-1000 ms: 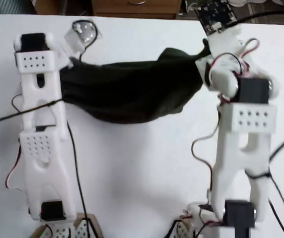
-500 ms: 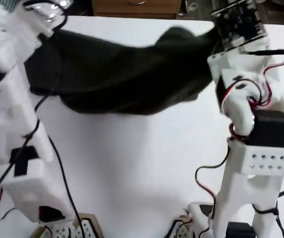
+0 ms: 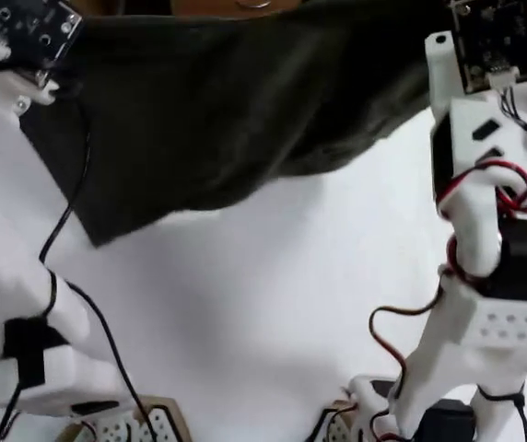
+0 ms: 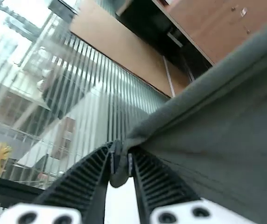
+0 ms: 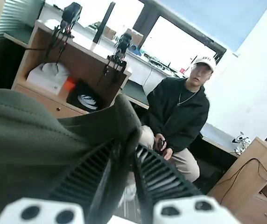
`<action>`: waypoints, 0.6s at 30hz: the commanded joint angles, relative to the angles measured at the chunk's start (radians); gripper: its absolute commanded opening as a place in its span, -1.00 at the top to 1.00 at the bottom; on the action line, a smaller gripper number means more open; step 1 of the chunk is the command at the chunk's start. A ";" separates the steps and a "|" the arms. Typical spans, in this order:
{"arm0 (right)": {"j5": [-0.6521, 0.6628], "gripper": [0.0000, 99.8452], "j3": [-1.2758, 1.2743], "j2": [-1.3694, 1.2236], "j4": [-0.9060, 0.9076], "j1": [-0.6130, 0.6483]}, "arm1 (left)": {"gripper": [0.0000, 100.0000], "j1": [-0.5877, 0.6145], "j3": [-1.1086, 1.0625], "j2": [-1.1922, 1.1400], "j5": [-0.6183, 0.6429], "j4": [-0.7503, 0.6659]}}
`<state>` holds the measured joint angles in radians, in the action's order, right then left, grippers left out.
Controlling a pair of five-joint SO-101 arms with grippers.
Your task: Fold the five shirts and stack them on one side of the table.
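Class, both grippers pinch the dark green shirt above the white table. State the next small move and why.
Probably lower both arms together, keeping the dark green fabric shirt taut, to lay it flat on the white table. The left gripper and right gripper each pinch an edge, and it hangs between them unfolded.

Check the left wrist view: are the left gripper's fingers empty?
No, the left gripper has its fingers pinched on an edge of the dark shirt.

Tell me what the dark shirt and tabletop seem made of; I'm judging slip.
Shirt: soft matte dark-green knit, probably cotton; it drapes, and bunches thin in the left end effector. Tabletop: smooth white hard surface, perhaps laminate; material uncertain.
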<state>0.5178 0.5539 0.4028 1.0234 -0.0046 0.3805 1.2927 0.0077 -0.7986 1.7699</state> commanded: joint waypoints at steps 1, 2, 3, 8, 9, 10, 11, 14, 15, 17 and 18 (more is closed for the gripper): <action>0.006 0.96 0.057 0.050 0.061 0.038 | 0.96 0.008 0.019 0.055 0.012 -0.009; 0.006 0.96 0.057 0.065 0.079 0.050 | 0.96 0.008 0.019 0.060 0.012 -0.009; 0.006 0.96 0.057 0.082 0.094 0.058 | 0.96 0.008 0.019 0.064 0.012 -0.012; 0.008 0.96 0.055 0.153 0.111 0.054 | 0.96 0.020 0.027 0.081 0.012 -0.012; 0.008 0.96 0.055 0.170 0.111 0.054 | 0.96 0.026 0.027 0.091 0.012 -0.014; 0.008 0.96 0.055 0.188 0.110 0.054 | 0.96 0.026 0.027 0.101 0.012 -0.015; 0.008 0.96 0.055 0.205 0.105 0.054 | 0.96 0.028 0.027 0.115 0.012 -0.023; 0.046 0.96 0.057 0.251 0.076 0.054 | 0.96 0.028 0.021 0.161 0.012 -0.049; 0.069 0.96 0.057 0.260 0.062 0.054 | 0.96 0.025 0.019 0.170 0.012 -0.051; 0.100 0.96 0.057 0.272 0.045 0.053 | 0.96 0.023 0.019 0.180 0.012 -0.046; 0.107 0.96 0.057 0.275 0.039 0.053 | 0.96 0.023 0.019 0.181 0.012 -0.044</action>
<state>0.5946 0.5754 0.6529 1.0940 0.0506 0.4005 1.2988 0.1657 -0.7894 1.7469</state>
